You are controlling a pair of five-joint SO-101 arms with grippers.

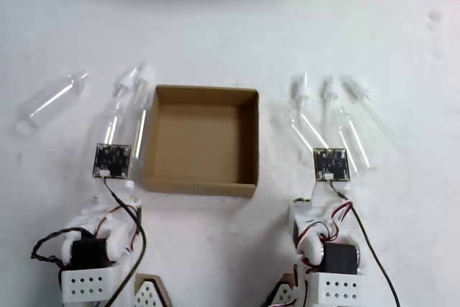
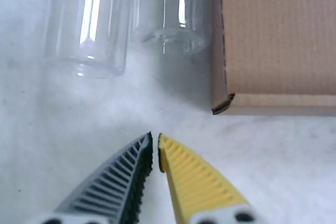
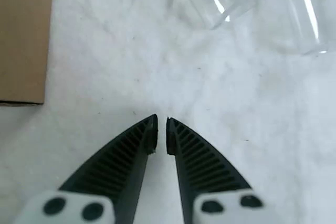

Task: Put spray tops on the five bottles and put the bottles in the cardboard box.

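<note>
Hovering low over a white table [image 1: 230, 26], I am sitting with both arms on the near side of the cardboard box [image 1: 201, 182], one toward each of its near corners. Beyond the box, past the table's far edge, the room is showing as a dark strip. The box is standing open-topped, plain brown and square, its bare floor showing.

My left gripper [image 2: 155, 140], one finger grey and one yellow, is pointing at the table just off the box's near left corner, its tips close together and pinching nothing. My right gripper [image 3: 161, 124], both fingers black, is hanging off the near right corner, its tips almost touching and also pinching nothing.

Two clear bottles [image 1: 115, 120] are lying just beside the box's left wall, whitish tops pointing away from me. A third bottle [image 1: 50, 100] is lying well left of the box. Right of the box, further bottles [image 1: 312, 131] with white spray tops [image 1: 330, 91] are lying side by side, apart from it.
</note>
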